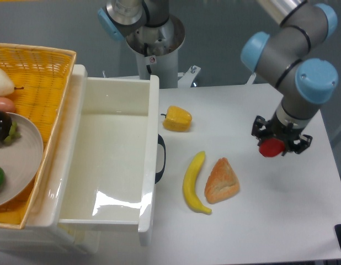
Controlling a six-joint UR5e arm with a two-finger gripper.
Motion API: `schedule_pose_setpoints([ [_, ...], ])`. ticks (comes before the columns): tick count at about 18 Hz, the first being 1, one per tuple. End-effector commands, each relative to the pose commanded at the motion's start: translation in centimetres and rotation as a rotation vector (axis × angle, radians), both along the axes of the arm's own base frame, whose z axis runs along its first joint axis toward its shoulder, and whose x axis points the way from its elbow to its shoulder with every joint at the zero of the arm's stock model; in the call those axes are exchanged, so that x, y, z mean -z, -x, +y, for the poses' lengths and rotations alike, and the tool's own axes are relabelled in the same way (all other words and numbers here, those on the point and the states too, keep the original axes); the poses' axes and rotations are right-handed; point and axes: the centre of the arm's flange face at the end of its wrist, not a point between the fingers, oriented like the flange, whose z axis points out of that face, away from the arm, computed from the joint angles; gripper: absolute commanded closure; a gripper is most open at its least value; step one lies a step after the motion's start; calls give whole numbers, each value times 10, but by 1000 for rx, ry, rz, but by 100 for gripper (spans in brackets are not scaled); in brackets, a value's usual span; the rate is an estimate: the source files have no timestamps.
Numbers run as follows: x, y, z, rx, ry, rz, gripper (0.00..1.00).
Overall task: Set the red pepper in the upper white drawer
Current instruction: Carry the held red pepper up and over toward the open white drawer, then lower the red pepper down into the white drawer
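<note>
Now the gripper (272,144) is clamped around the red pepper (271,147), which shows as a glossy red ball between the dark fingers. The pepper hangs above the white table (281,221), off the surface, over the right half and nearer the right edge than the middle. Its stem is hidden by the gripper. The grey arm with pale blue joint caps rises from the gripper toward the upper right corner of the view.

The upper white drawer (112,165) stands pulled out on the left side of the table, its deep glossy walls open to the top and its dark handle (161,159) on the front wall facing right. The pepper is well apart from it, with other things lying between.

Just right of the handle, a banana (192,182) lies lengthwise on the table, and a triangular piece of bread (221,181) rests beside it, close to touching at the lower end. A yellow-orange pepper (177,118) sits farther back, near the drawer's rear right corner.

Left of the drawer, touching its wall, is a yellow wicker basket (43,83). It holds a grey plate (21,160) and several fruits, partly cut off by the left edge of the view. The arm's own base (151,33) stands at the table's back edge.
</note>
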Motion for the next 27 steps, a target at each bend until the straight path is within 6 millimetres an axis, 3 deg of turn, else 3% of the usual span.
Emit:
schedule_pose_setpoints([
  [8, -87, -100, 32, -60, -95, -5, 90],
  [13, -119, -127, 30, -56, -157, 9, 90],
  [17, -124, -147, 48, -12, -190, 2, 89],
  [23, -122, -198, 99, 133, -223, 17, 90],
  [26, -109, -216, 129, 264, -259, 6, 90],
  [27, -107, -216, 130, 292, -261, 6, 90],
])
